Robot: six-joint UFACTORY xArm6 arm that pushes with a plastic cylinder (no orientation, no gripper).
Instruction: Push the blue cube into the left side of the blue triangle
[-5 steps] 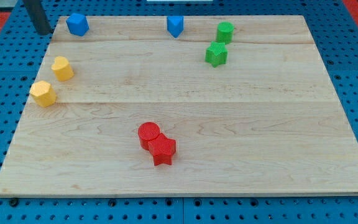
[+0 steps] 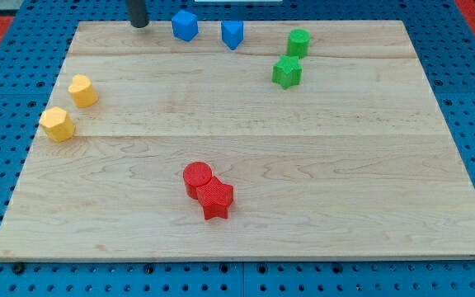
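The blue cube [image 2: 185, 25] sits near the board's top edge, a short gap to the left of the blue triangle [image 2: 232, 34]. My tip [image 2: 139, 25] stands at the top edge, a small gap to the left of the blue cube, not touching it. The rod rises out of the view's top.
A green cylinder [image 2: 298, 42] and a green star-shaped block [image 2: 287, 72] lie right of the triangle. Two yellow blocks [image 2: 82, 90] [image 2: 57, 124] sit at the left edge. A red cylinder [image 2: 196, 177] and red star [image 2: 214, 197] touch at lower middle. The wooden board [image 2: 345, 181] lies on blue pegboard.
My tip has moved right along the top edge. The blue cube has slid right, much closer to the blue triangle. Other blocks have not moved.
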